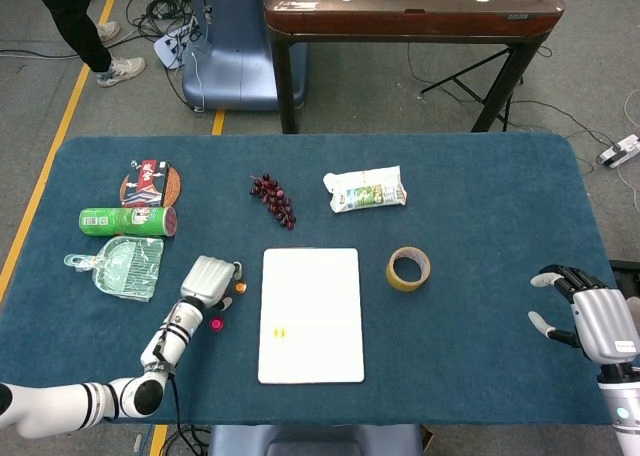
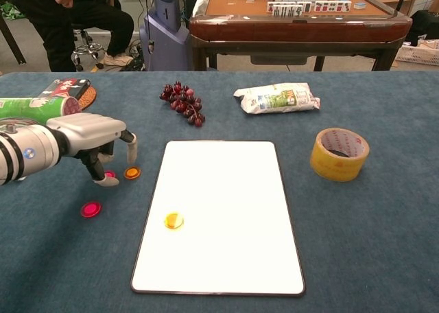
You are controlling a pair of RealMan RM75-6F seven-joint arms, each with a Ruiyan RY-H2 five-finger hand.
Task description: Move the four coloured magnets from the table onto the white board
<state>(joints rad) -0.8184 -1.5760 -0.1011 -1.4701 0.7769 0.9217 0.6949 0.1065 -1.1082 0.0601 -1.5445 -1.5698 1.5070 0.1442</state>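
small round yellow magnet [image 2: 173, 220] on the white board [image 2: 226, 189], left hand [image 2: 89, 138] empty, fingers down and apart

A brown wooden mahjong table [image 1: 410, 6] stands on grey floor [image 1: 380, 96] beyond the blue-carpeted tabletop [image 1: 480, 196], near a yellow floor line [image 1: 50, 146].

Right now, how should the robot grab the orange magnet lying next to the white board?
Probably from straight above, pinching the rim on opposite sides. The orange magnet is a flat little disc lying on the table, so only its thin edge offers a hold. The left hand hovers just beside it; the white board is close on its other side.
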